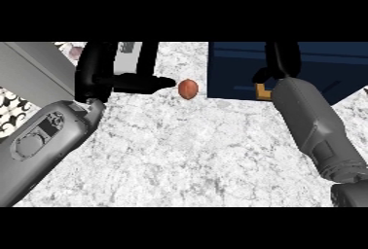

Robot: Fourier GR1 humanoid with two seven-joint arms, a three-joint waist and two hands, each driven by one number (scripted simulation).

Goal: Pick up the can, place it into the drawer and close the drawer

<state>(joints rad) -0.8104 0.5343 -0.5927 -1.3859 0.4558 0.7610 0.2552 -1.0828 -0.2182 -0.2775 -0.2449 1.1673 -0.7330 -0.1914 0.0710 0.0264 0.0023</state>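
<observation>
Both forearms frame the bench (pixel 187 155); left hand (pixel 108 80) rests released, right hand (pixel 277 68), grip hidden, is at the drawer (pixel 237 73); no can shows, presumably light, rigid, slick—grasp its sides.

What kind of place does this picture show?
Probably a kitchen counter. The worktop looks like speckled white stone, a dark blue drawer unit stands at the back right, and a small brown egg-shaped object lies on the surface.

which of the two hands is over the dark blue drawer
The right hand, at the view's upper right, is over the dark blue drawer. The left hand is over the pale marbled counter, beside the small brown egg-shaped object.
</observation>
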